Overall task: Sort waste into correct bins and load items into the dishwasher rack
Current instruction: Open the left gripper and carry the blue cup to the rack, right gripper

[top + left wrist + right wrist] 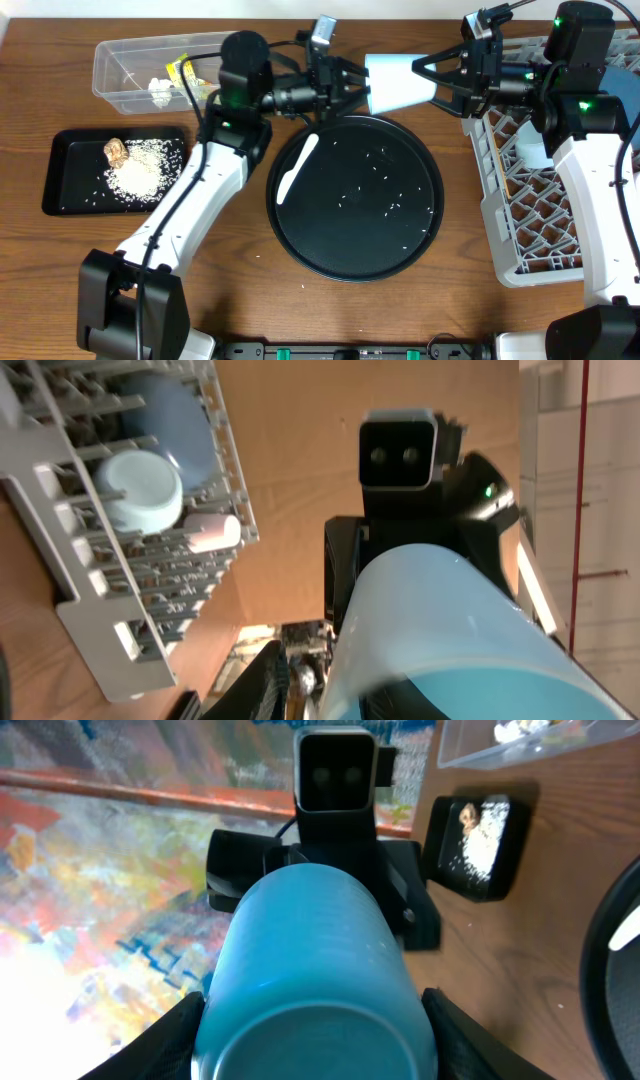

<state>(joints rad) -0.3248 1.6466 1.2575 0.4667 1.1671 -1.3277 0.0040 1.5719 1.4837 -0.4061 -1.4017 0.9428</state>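
— Why is the small light-blue plastic cup (400,82) lying sideways in the air, over the far rim of the large round black tray (300,235)?
— It looks like a handover. The left gripper (358,86) is clamped on its wide, open end. The right gripper (432,82) faces it from the other side, jaws straddling the narrow base
— Has the right one got it?
— I cannot tell. In the right wrist view its fingers (168,1038) stand just beside the cup's walls, but whether they press is not visible. I'd judge the left side carries the weight
— Why pass it at all?
— My guess is reach. The big grey lattice plastic dishwasher rack (530,225) sits at the table's right edge, on the right arm's side. Held by the base, the cup could go in mouth down
— And the waste?
— It looks sorted. The white rice grains (140,172) and brown lump (114,150) are in the shallow black rectangular tray (70,195). The yellow wrapper (183,70) and white tissue (160,88) are in the clear plastic tub (115,60). A few stray grains lie on the round tray
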